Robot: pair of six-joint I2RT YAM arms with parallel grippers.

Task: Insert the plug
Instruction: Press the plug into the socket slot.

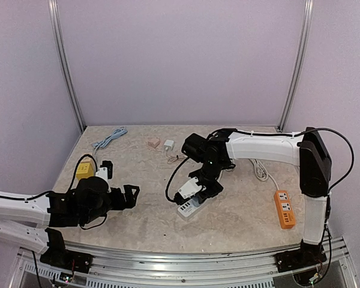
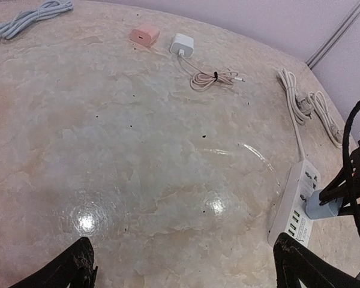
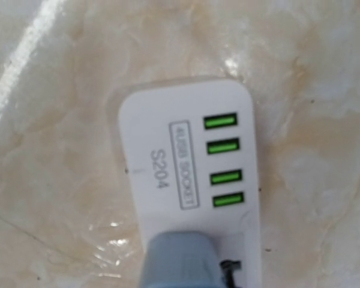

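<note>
**Plug (image 3: 180,261) held over the strip's sockets**

Blue-grey, it is clamped between the closed jaws of the right gripper (image 1: 197,189). It sits directly beneath that gripper, against the white power strip (image 3: 186,162), just past the four green USB ports (image 3: 221,159), near the tabletop's middle. That position probably lines its pins up with a socket. Whether it is seated cannot be told. The left gripper (image 1: 129,195) hangs spread wide by the near left edge, seemingly standing clear.
</note>
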